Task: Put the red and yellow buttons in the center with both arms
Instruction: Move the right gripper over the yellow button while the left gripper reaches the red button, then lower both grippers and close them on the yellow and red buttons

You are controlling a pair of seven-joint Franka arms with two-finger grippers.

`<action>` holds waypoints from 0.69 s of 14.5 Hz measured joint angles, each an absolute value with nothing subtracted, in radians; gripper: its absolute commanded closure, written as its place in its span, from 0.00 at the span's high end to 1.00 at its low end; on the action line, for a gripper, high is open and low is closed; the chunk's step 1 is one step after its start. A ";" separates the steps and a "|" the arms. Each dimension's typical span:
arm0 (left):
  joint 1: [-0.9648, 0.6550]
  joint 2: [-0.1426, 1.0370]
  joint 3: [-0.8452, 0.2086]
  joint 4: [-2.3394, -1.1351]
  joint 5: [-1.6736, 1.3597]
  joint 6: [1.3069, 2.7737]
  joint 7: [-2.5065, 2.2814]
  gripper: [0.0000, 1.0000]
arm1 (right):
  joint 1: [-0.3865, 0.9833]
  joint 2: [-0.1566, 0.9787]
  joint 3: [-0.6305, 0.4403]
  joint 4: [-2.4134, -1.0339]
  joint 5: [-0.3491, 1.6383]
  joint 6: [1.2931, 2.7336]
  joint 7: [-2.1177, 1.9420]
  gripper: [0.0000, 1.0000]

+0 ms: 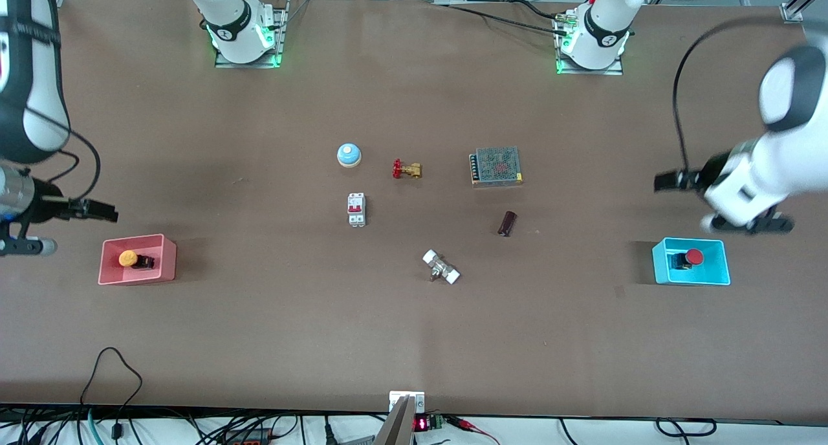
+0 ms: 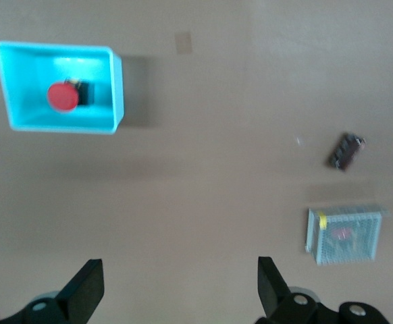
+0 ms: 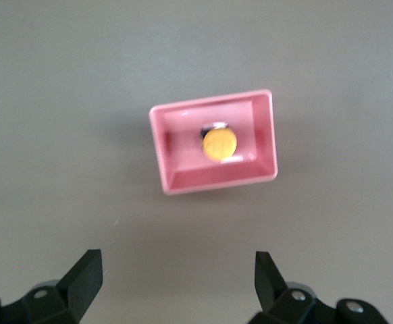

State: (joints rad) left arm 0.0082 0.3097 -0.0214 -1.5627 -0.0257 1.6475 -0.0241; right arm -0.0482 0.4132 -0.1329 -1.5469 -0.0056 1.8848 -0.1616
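Note:
The red button point(image 1: 693, 257) lies in a cyan bin point(image 1: 660, 264) at the left arm's end of the table; both also show in the left wrist view, the button point(image 2: 63, 96) in the bin point(image 2: 115, 94). The yellow button point(image 1: 128, 258) lies in a pink bin point(image 1: 165, 257) at the right arm's end, and the right wrist view shows that button point(image 3: 219, 144) and bin point(image 3: 163, 155). My left gripper point(image 1: 673, 180) point(image 2: 181, 270) is open and empty over bare table beside the cyan bin. My right gripper point(image 1: 94, 210) point(image 3: 178, 263) is open and empty over bare table beside the pink bin. The table's center point(image 1: 414, 228) is bare brown.
Round the center lie a blue-and-white bell point(image 1: 348, 154), a brass valve with a red handwheel point(image 1: 406, 169), a mesh-covered box point(image 1: 496, 166), a white breaker point(image 1: 356, 209), a dark cylinder point(image 1: 507, 223) and a white-ended fitting point(image 1: 441, 267).

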 measured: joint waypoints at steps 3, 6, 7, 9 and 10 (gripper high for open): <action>0.057 0.367 -0.010 -1.559 -0.022 1.756 0.058 1.00 | -0.060 0.496 -0.133 -1.533 -0.006 1.966 -0.206 1.00; 0.144 0.412 -0.004 -1.590 -0.022 1.907 0.162 1.00 | -0.064 0.562 -0.133 -1.531 -0.006 2.048 -0.247 1.00; 0.167 0.428 -0.003 -1.616 -0.022 1.969 0.190 1.00 | -0.071 0.582 -0.133 -1.530 -0.006 2.082 -0.269 1.00; 0.197 0.464 -0.003 -1.666 -0.022 2.084 0.229 1.00 | -0.086 0.614 -0.133 -1.528 -0.006 2.121 -0.297 1.00; 0.204 0.484 -0.003 -1.681 -0.022 2.131 0.239 1.00 | -0.090 0.625 -0.133 -1.528 -0.005 2.127 -0.302 1.00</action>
State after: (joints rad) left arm 0.2043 0.4842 -0.0030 -1.6811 -0.0221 2.1311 0.2391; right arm -0.0902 0.6249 -0.1331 -1.5281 -0.0055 2.1270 -0.3018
